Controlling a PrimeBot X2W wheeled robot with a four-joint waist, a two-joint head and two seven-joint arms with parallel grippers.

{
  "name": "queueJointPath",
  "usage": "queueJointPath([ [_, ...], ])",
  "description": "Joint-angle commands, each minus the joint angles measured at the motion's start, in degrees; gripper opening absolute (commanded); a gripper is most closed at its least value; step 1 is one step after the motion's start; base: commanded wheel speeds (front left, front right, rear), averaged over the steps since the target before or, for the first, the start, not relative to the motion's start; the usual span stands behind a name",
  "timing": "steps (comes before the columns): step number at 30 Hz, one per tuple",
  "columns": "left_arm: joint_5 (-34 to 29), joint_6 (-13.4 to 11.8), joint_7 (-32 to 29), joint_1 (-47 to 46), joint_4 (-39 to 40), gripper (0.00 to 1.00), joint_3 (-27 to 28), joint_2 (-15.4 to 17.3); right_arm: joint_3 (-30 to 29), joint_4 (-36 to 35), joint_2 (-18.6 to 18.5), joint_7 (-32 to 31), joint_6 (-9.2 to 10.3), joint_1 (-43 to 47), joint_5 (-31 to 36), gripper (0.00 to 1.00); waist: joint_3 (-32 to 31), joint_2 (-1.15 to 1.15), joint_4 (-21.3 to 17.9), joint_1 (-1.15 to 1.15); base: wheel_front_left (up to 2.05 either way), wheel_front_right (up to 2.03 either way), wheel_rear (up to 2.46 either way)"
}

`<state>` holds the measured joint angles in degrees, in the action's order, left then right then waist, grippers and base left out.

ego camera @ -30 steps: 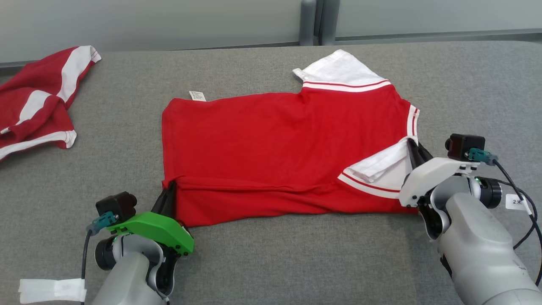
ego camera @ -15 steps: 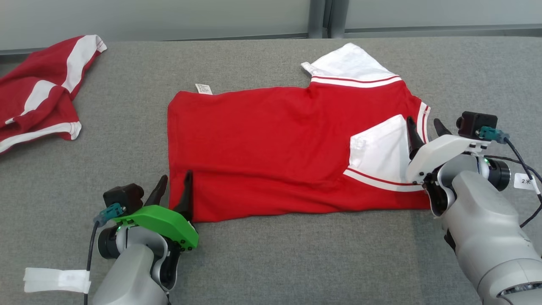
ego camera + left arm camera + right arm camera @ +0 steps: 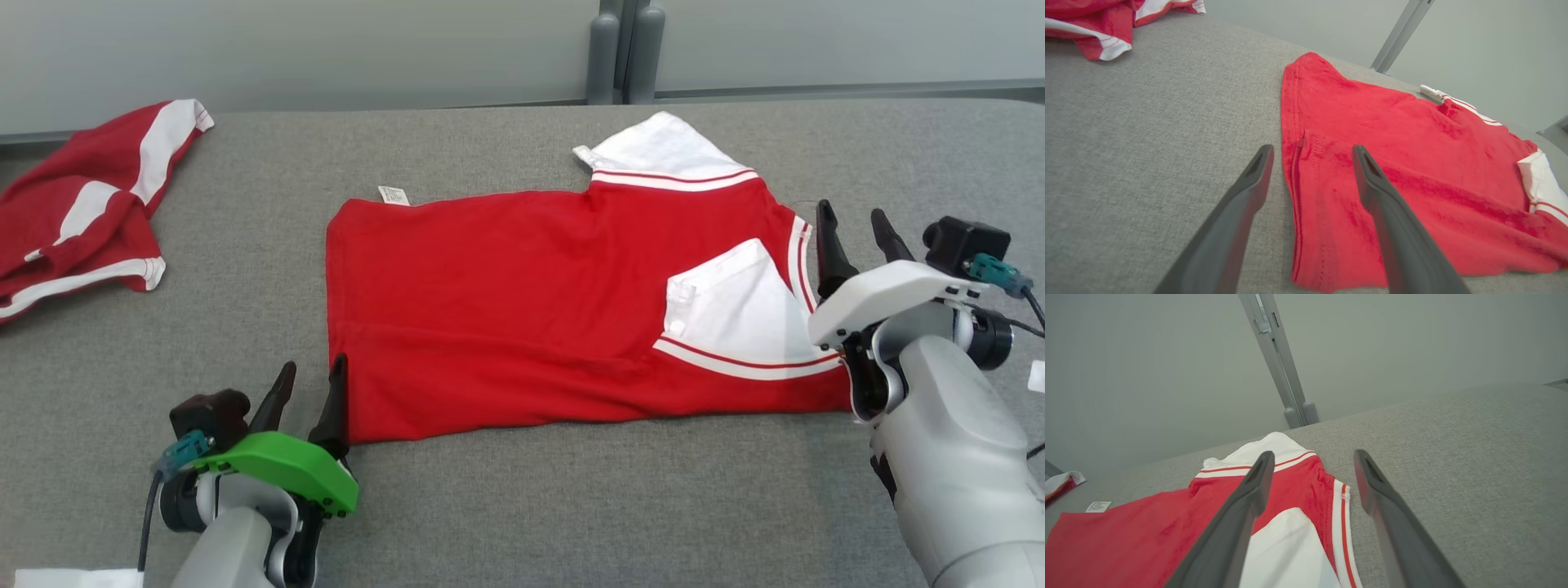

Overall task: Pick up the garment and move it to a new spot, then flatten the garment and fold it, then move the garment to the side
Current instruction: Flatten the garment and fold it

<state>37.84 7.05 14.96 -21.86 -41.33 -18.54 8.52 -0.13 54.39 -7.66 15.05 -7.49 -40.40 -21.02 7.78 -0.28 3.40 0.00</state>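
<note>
Red-and-white knit shirt [image 3: 531, 302] seemed limp | pinch 7 o'clock hem, 3 o'clock shoulder | left gripper [image 3: 313, 366], right gripper [image 3: 851, 211] gaped empty

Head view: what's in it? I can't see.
A red shirt with white sleeves lies partly folded on a grey surface. The left pincer, open, is at its near-left corner; the right pincer, open, at its right edge. A second red garment lies crumpled far left.
</note>
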Motion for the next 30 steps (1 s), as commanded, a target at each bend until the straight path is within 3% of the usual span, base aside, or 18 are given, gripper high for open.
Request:
queueJointPath([
  [1, -0.48, -0.51, 0.23, 2.10, 1.21, 1.00, 0.44, 0.79, -1.28, -2.33, -0.13, 0.16, 0.00, 2.77, 0.23, 1.00, -1.42, 0.28, -0.37, 0.00, 0.00, 0.00, 0.00],
  [14, 2.46, -4.29, -4.69, 12.39, 5.96, 1.00, 0.66, 0.45, -8.76, -18.60, 2.16, 0.18, 0.00, 20.20, 2.65, 1.00, -7.25, 0.28, -1.43, 0.00, 0.00, 0.00, 0.00],
  [18, 3.86, -5.53, -7.41, 13.65, 5.54, 1.00, 0.86, 0.03, -9.28, -24.56, 3.21, 0.17, 0.00, 26.05, 3.01, 1.00, -7.65, 0.28, -2.89, 0.00, 0.00, 0.00, 0.00],
  [28, 6.47, -5.80, -7.52, 11.92, 2.84, 1.00, 2.46, -0.94, -8.04, -32.19, 4.39, -0.96, 0.00, 31.43, 2.57, 1.00, -6.47, 0.28, -7.11, 0.00, 0.00, 0.00, 0.00],
  [29, 6.63, -5.72, -7.27, 11.57, 2.53, 0.96, 2.69, -0.98, -7.86, -32.69, 4.44, -1.15, 0.00, 31.77, 2.63, 1.00, -6.31, 0.28, -7.52, 0.00, 0.00, 0.00, 0.00],
  [30, 7.10, -5.47, -7.27, 11.32, 2.15, 0.75, 2.98, -1.11, -7.67, -33.15, 4.51, -1.33, 0.00, 32.03, 2.68, 1.00, -6.14, 0.28, -7.89, 0.00, 0.00, 0.00, 0.00],
])
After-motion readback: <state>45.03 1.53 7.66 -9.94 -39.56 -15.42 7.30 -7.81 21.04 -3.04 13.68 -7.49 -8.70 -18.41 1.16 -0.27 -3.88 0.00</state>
